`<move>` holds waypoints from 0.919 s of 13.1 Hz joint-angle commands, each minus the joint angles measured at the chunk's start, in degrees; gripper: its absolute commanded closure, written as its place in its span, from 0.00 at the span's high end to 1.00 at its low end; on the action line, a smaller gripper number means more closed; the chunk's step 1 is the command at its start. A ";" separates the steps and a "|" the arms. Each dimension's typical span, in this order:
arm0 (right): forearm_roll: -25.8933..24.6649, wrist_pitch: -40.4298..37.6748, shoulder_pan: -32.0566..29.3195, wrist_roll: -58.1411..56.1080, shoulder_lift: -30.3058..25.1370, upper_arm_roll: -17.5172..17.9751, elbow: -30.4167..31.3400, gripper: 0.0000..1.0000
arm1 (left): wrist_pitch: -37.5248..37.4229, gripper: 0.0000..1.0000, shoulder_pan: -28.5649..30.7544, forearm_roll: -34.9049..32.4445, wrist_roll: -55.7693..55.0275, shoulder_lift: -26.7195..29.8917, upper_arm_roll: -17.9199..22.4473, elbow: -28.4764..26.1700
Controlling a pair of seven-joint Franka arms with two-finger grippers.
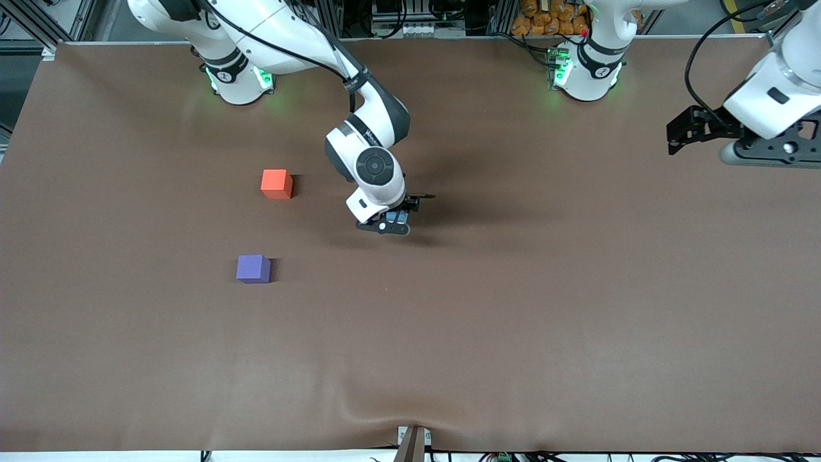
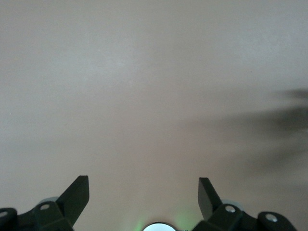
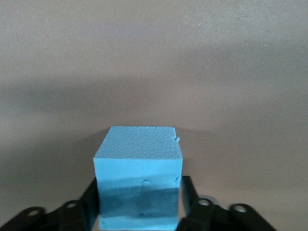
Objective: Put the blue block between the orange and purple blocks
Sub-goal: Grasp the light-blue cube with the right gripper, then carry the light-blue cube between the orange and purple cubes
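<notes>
The light sky-blue block (image 3: 138, 168) fills the space between my right gripper's fingers (image 3: 186, 192), which press its two sides. In the front view my right gripper (image 1: 396, 221) is low over the middle of the table, and only a sliver of the blue block (image 1: 392, 217) shows under the wrist. The orange block (image 1: 276, 183) lies toward the right arm's end of the table. The purple block (image 1: 253, 268) lies nearer the front camera than the orange one, a gap between them. My left gripper (image 1: 681, 132) waits raised at the left arm's end, open and empty (image 2: 143, 192).
The brown table cover (image 1: 513, 308) is wrinkled at its near edge. A small bracket (image 1: 412, 443) sticks up at the middle of that near edge.
</notes>
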State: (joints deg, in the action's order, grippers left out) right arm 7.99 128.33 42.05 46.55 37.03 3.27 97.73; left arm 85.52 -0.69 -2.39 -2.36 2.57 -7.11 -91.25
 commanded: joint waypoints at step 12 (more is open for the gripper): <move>-0.08 -20.67 -29.55 -35.54 -25.07 0.07 14.65 0.00 | -0.44 1.00 0.69 0.19 -0.46 -3.27 -1.15 3.27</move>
State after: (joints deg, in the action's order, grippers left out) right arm 7.49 105.80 16.85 17.01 16.02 2.01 104.29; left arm 85.56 0.00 -2.33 -2.32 -0.06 -7.93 -89.24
